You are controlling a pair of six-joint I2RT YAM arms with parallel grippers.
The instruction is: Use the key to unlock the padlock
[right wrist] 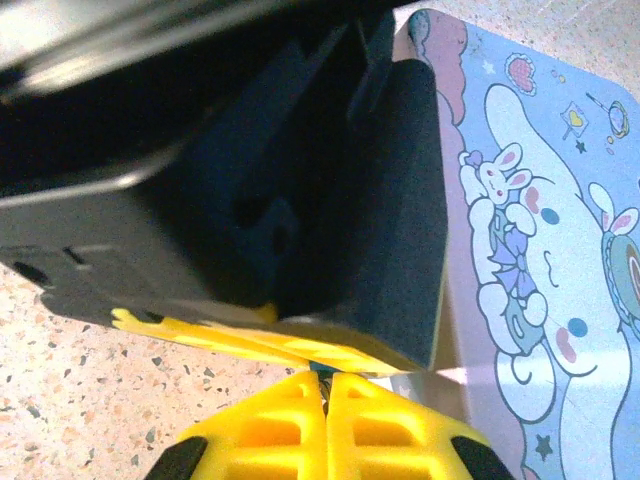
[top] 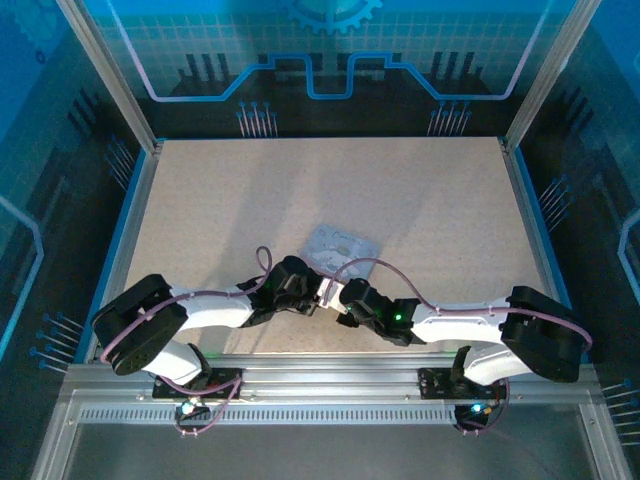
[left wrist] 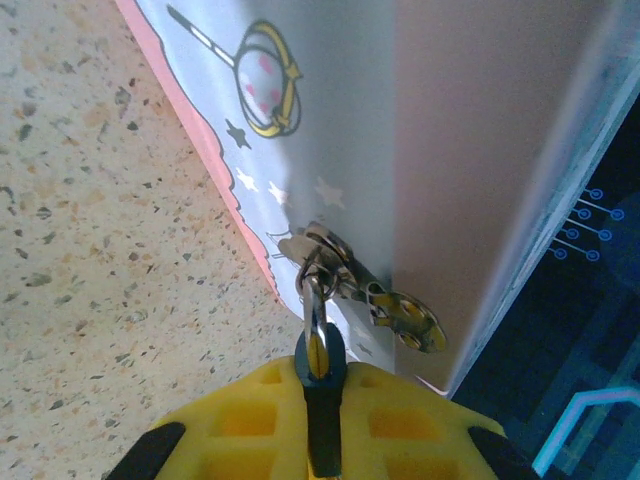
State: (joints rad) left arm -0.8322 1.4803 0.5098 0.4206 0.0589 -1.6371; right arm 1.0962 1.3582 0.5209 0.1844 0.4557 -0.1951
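The padlock (left wrist: 323,372) has a dark bluish body, and its thin silvery shackle (left wrist: 315,300) is threaded through the metal hasp (left wrist: 408,320) of the pastel tin (left wrist: 330,120). My left gripper (left wrist: 322,385) is shut on the padlock body from below. My right gripper (right wrist: 323,380) is shut, tips pressed against the left gripper's yellow fingers (right wrist: 250,342). A thin sliver of the key (right wrist: 323,392) sits between its pads, the rest hidden. A dark teal bit of padlock (right wrist: 322,369) peeks out at its tips. From above, both grippers (top: 318,296) (top: 343,298) meet at the tin's near edge.
The lavender-blue tin with a cartoon lid (top: 342,245) lies flat mid-table, just beyond both grippers. The speckled tabletop (top: 220,200) stretches open around it. Blue walls and metal frame posts (top: 105,70) border the table. The left gripper's dark housing (right wrist: 200,170) looms close over my right fingers.
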